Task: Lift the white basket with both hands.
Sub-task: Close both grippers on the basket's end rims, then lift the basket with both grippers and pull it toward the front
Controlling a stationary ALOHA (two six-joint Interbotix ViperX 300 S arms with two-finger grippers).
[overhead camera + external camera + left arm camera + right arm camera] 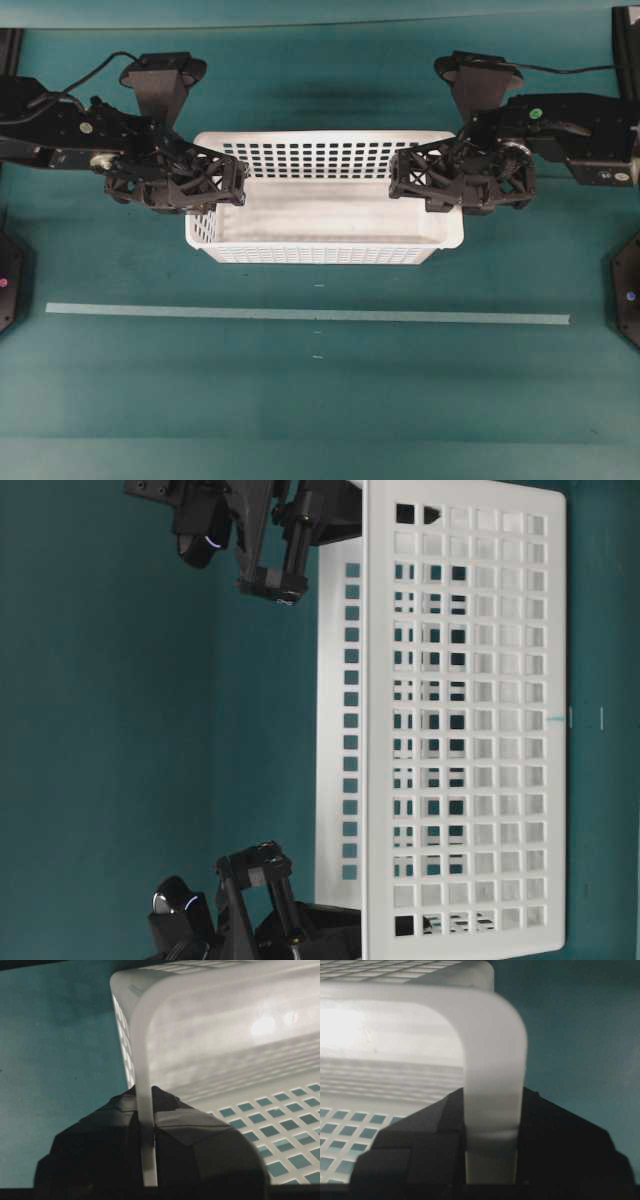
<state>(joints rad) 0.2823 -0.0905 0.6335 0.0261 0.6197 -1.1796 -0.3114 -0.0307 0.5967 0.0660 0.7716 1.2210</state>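
Observation:
The white basket [320, 158] lies lengthwise across the teal table, with perforated walls and a solid floor. My left gripper [205, 185] is shut on its left end rim, one finger outside and one inside. In the left wrist view the rim [142, 1060] runs between the two closed fingertips of that gripper [145, 1092]. My right gripper [450, 180] is shut on the right end rim. In the right wrist view that rim [495, 1060] is pinched in the gripper [492, 1092]. The table-level view shows the basket's long wall [470, 730]. I cannot tell whether the basket touches the table.
A pale tape line [300, 314] crosses the table in front of the basket. Black arm bases stand at the left edge [5, 280] and the right edge [628, 290]. Both arms reach in from the far corners.

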